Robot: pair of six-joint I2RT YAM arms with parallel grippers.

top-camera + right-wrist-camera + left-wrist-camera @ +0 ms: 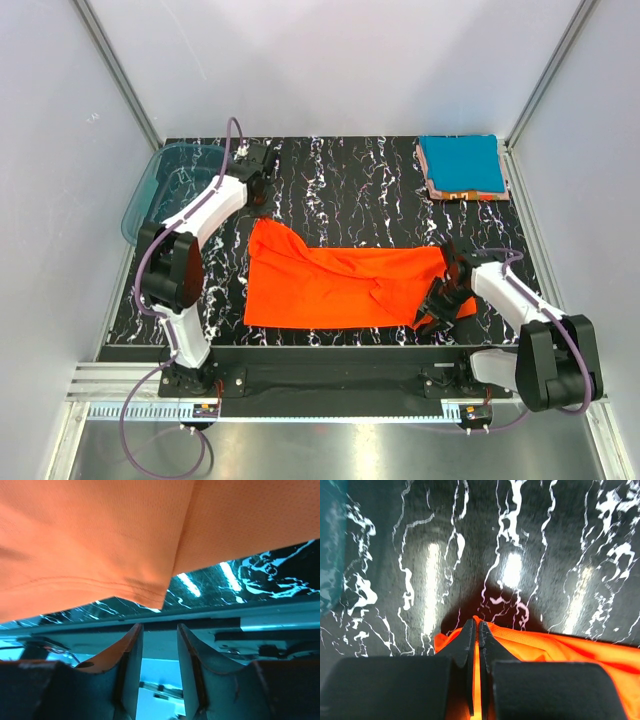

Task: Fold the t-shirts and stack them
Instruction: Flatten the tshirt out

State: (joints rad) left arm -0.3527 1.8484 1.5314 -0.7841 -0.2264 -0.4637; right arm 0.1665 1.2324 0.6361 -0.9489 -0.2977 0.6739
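Observation:
A bright orange-red t-shirt (330,285) lies spread and wrinkled across the middle of the black marbled table. My left gripper (257,212) is at its far left corner. In the left wrist view the gripper (476,624) is shut on a pinch of the orange cloth (545,647). My right gripper (440,300) is at the shirt's near right end. In the right wrist view the gripper (159,627) is open and empty, and the orange shirt (100,540) fills the view just beyond the fingertips. A teal blue folded t-shirt (460,162) lies on a stack with pinkish-orange edges (447,192) at the back right.
A translucent teal plastic tub (160,185) stands at the back left, beside the left arm, and its wall shows in the left wrist view (331,545). The table's near edge and a metal rail (330,385) run below the shirt. Grey walls enclose the sides.

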